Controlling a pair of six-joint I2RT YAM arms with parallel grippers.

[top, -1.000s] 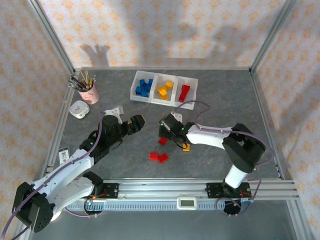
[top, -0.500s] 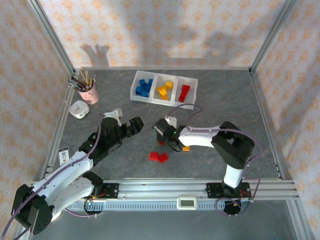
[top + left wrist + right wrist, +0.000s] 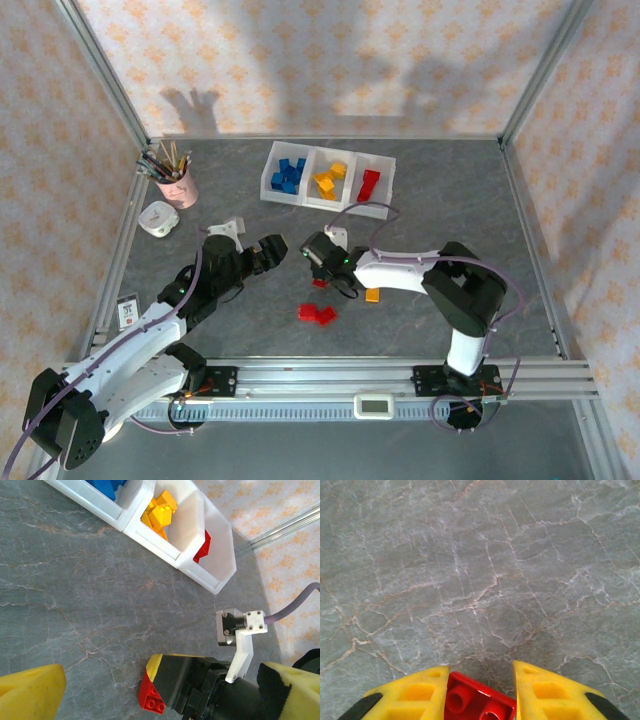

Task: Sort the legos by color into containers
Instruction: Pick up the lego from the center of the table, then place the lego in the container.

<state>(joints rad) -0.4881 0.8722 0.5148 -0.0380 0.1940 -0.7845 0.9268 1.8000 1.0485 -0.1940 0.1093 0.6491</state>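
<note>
Grey marbled table (image 3: 450, 190), seen from the top.
- 10 o'clock: pink cup (image 3: 180, 188), upright, packed with pencils (image 3: 165, 158).
- Just at the cup's 7 o'clock: small white rounded object (image 3: 157, 218), kind unclear.
- 8 o'clock, table edge: small labelled card (image 3: 128, 312).
- 6 o'clock, on the near rail (image 3: 300, 375): small white device (image 3: 372, 405).
- Floral-patterned walls (image 3: 330, 60) on 3 sides, with aluminium frame posts (image 3: 535, 75).

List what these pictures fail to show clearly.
- Red brick in the right hand: right wrist view, cut off by the bottom edge, sides covered by the fingers.
- Blue legos: left wrist view, cut off by the top edge.
- Binned red lego: left wrist view, mostly behind a container wall.
</note>
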